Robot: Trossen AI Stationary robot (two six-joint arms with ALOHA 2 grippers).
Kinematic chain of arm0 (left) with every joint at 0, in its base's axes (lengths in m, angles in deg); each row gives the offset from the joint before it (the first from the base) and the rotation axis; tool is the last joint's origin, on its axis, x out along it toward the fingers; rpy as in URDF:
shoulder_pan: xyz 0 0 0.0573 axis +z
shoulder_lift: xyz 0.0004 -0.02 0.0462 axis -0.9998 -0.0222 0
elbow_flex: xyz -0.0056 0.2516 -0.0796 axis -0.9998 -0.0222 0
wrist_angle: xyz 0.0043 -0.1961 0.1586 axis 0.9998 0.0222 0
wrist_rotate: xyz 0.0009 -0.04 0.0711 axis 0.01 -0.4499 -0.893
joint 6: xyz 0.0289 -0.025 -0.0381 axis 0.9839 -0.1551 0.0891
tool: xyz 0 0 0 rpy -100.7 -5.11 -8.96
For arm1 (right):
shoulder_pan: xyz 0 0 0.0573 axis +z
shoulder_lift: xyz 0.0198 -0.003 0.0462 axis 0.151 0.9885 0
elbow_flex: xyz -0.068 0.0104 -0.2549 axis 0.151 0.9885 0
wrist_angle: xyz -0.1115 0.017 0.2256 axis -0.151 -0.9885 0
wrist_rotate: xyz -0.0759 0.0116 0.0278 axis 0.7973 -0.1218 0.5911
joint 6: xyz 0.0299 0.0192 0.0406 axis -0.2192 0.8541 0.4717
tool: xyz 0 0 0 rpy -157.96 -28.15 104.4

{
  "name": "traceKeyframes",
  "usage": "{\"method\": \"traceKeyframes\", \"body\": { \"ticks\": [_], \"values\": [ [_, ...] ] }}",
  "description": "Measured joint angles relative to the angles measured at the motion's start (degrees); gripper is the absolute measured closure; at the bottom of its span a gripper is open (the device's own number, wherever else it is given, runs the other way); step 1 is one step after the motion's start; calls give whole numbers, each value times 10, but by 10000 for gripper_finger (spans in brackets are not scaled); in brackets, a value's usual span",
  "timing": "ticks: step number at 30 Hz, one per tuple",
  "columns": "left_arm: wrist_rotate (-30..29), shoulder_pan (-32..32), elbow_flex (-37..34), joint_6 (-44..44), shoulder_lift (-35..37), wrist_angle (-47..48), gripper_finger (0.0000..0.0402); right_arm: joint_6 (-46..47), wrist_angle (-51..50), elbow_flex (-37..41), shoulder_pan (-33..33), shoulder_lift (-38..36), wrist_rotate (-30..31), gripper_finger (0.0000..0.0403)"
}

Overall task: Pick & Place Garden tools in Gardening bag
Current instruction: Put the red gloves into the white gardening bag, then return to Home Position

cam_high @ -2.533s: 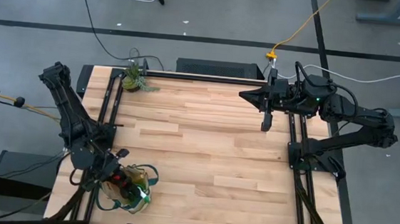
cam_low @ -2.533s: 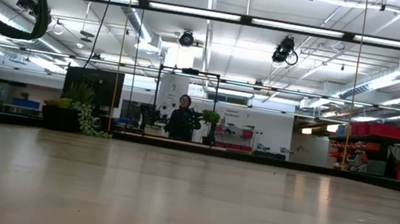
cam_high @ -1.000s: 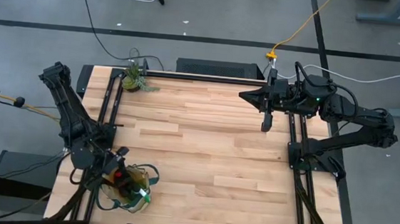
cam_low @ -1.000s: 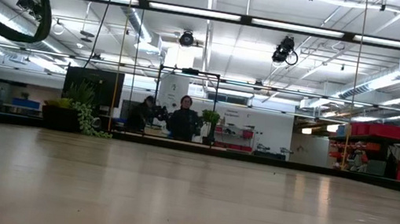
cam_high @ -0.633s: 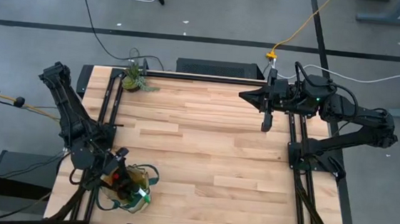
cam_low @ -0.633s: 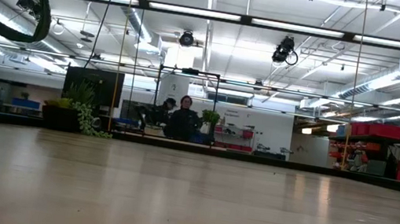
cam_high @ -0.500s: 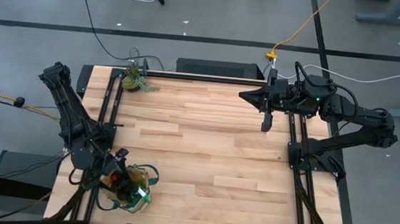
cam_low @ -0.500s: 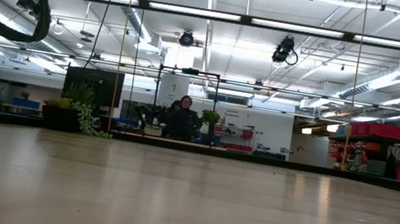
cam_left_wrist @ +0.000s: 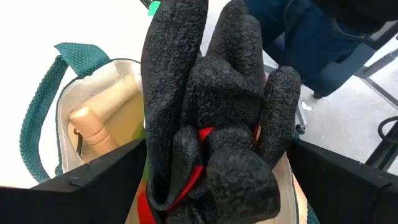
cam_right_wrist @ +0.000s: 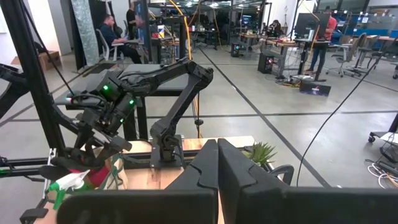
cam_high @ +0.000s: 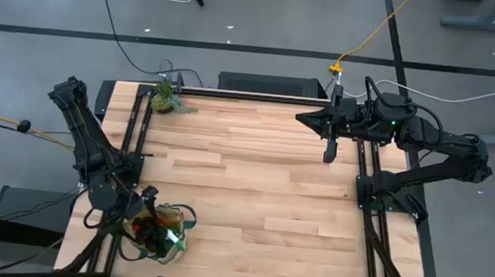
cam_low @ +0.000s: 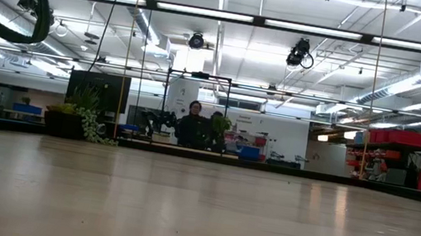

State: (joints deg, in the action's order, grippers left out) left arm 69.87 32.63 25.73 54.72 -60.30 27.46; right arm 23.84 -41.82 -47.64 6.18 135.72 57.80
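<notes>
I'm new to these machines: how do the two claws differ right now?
The left claw is open over the gardening bag at the table's near left corner, with the glove bundle between its fingers; the right claw is shut, empty, and waits above the table's far right side. Both are dark and two-fingered.

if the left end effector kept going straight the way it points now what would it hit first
The black-and-red glove bundle, which sits right between the open fingers of the left end effector. Beyond it lies the open gardening bag with a wooden handle inside; depth there is hard to judge.
</notes>
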Motion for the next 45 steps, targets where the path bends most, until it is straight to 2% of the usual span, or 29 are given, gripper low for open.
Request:
{"method": "traceKeyframes", "body": {
  "ticks": [6, 21, 24, 31, 40, 45],
  "values": [
    [15, 0, 17, 38, 0, 19, 5, 0, 0, 0, 0, 0, 0, 403],
    [6, 0, 138, 67, 1, 184, 5, -2, 0, 0, 0, 0, 0, 403],
    [-29, 0, 162, 89, 1, 219, 5, -6, 0, 0, 0, 0, 0, 403],
    [-161, 0, 231, 102, 1, 314, 5, -6, 0, 0, 0, 0, 0, 403],
    [-235, 0, 301, 100, 19, 326, 5, -18, 0, 0, 0, 0, 0, 403],
    [-310, 0, 332, 101, 39, 327, 5, -44, 0, 0, 0, -2, 0, 403]
  ]
}}
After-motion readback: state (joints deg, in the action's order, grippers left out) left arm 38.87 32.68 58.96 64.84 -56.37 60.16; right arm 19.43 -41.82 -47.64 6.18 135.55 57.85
